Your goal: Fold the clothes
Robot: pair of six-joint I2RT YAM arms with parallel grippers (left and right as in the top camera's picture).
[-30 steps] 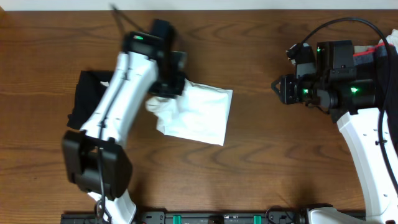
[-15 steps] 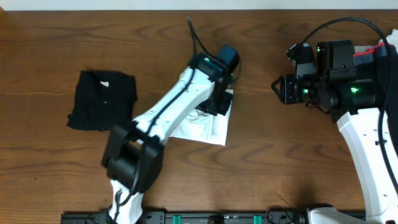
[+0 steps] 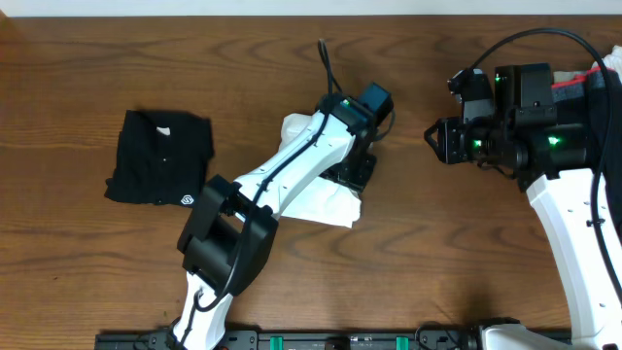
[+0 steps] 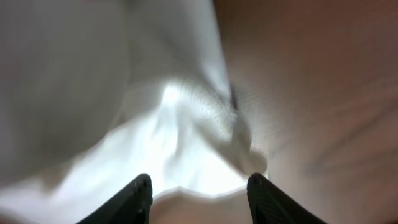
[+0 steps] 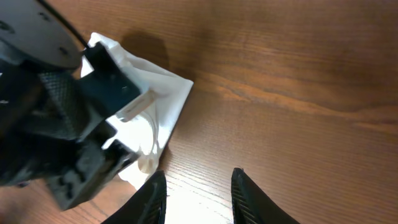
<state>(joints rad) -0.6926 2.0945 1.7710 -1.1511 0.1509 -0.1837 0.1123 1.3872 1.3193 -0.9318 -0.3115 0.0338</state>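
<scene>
The white garment (image 3: 327, 202) lies folded in the middle of the table, partly under my left arm. My left gripper (image 3: 356, 171) is low over its right edge, jaws wide apart. In the left wrist view the rumpled white fabric (image 4: 174, 124) fills the left part of the frame, and its edge lies just ahead of the open gripper (image 4: 199, 190); nothing is held. My right gripper (image 3: 431, 142) hovers to the right of the garment, open and empty. The right wrist view shows its fingers (image 5: 196, 193) over bare wood, with the white garment (image 5: 166, 93) and the left gripper's black body (image 5: 62, 124) at left. No print shows.
A black folded garment (image 3: 160, 156) lies at the left of the wooden table (image 3: 437, 253). A red and white item (image 3: 598, 76) sits at the far right edge behind the right arm. A black rail (image 3: 330, 340) runs along the front edge.
My left arm has swung from the garment's left side to its right edge, carrying fabric over. The white garment is now narrower and more folded. The right arm has not moved.
</scene>
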